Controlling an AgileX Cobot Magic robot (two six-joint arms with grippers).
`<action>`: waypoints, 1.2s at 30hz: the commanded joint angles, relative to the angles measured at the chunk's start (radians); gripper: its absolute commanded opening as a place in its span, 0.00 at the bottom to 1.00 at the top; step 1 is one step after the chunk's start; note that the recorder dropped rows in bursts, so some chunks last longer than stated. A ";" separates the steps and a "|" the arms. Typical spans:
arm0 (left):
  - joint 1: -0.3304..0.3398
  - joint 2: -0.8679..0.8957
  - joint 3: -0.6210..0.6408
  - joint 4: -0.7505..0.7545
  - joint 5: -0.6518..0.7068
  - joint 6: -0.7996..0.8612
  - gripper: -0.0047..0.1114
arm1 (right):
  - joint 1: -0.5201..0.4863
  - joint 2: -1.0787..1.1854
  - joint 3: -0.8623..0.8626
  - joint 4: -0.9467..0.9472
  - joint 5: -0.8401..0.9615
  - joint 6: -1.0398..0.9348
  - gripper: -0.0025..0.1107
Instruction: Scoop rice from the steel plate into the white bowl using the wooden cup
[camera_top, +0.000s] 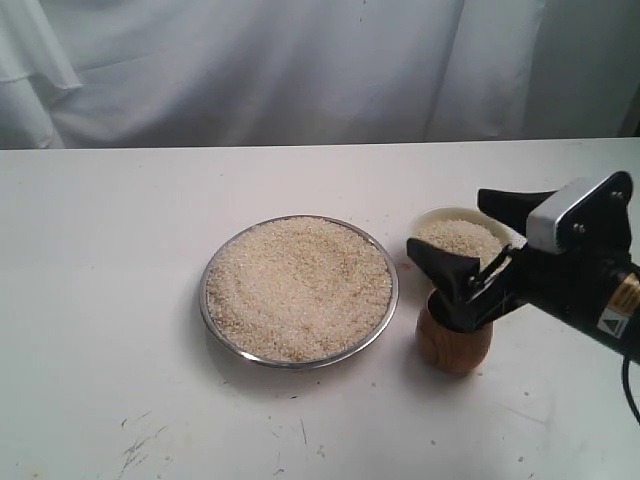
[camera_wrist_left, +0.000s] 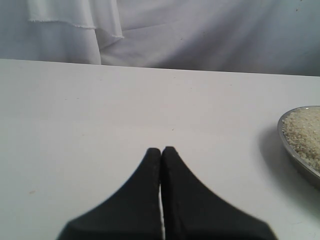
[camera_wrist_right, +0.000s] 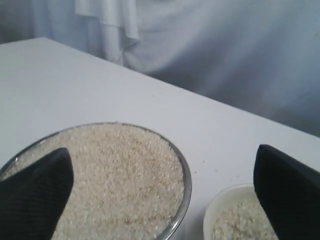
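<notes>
The steel plate (camera_top: 203, 300) sits mid-table, heaped with rice (camera_top: 298, 288). To its right stands the white bowl (camera_top: 432, 218), also holding rice. The wooden cup (camera_top: 455, 345) stands upright on the table in front of the bowl, its mouth hidden under my right gripper (camera_top: 475, 235). That gripper is open, hovering above the cup and bowl with nothing between its fingers. The right wrist view shows the plate (camera_wrist_right: 186, 175), the bowl (camera_wrist_right: 220, 207) and my right gripper (camera_wrist_right: 162, 150), but not the cup. My left gripper (camera_wrist_left: 161, 150) is shut on nothing, over bare table beside the plate (camera_wrist_left: 295, 155).
A white curtain (camera_top: 300, 70) hangs behind the table's far edge. Dark scuff marks (camera_top: 140, 440) show on the tabletop at the front left. The right arm's black body (camera_top: 590, 270) reaches in from the right edge.
</notes>
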 joint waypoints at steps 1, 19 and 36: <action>-0.003 -0.004 0.005 0.001 -0.014 0.000 0.04 | -0.004 -0.146 -0.006 0.081 0.118 0.062 0.58; -0.003 -0.004 0.005 0.001 -0.014 0.000 0.04 | -0.004 -0.395 -0.006 0.130 0.388 0.324 0.02; -0.003 -0.004 0.005 0.001 -0.014 0.000 0.04 | -0.004 -0.661 -0.006 0.301 0.438 0.237 0.02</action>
